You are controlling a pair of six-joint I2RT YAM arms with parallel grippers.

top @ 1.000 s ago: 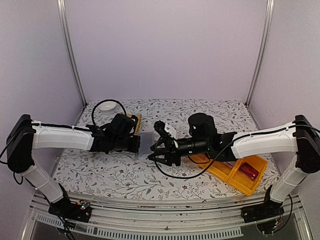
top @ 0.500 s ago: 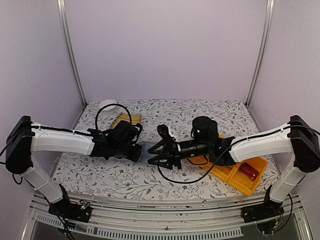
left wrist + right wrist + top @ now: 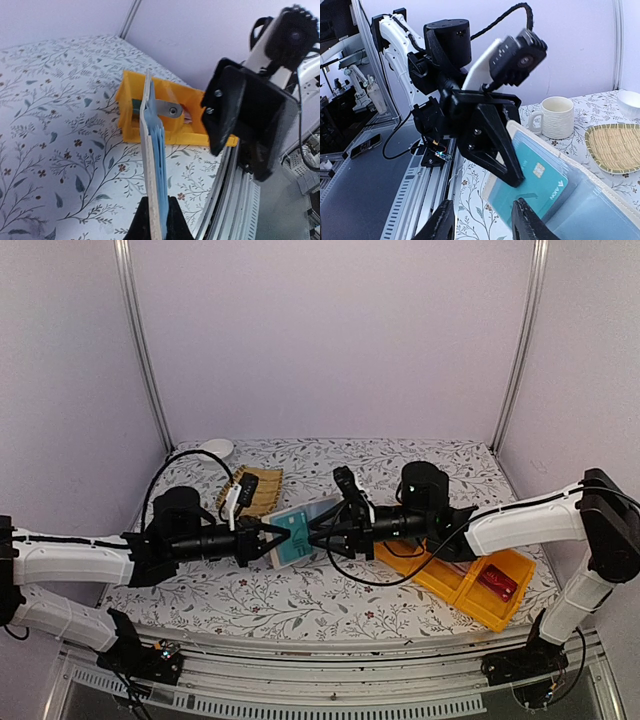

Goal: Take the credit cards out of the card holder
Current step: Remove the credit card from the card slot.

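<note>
The card holder is up in the air over the middle of the bench, open between the two arms. It is beige on the outside and grey-blue on the inside. A teal card with a small pale chip sits in one of its pockets. The left pincer is pinched tight on the holder's left edge. The right pincer is spread wide in front of the holder's middle, and I cannot tell if it touches. A yellow tray lies on the bench to the right.
</note>
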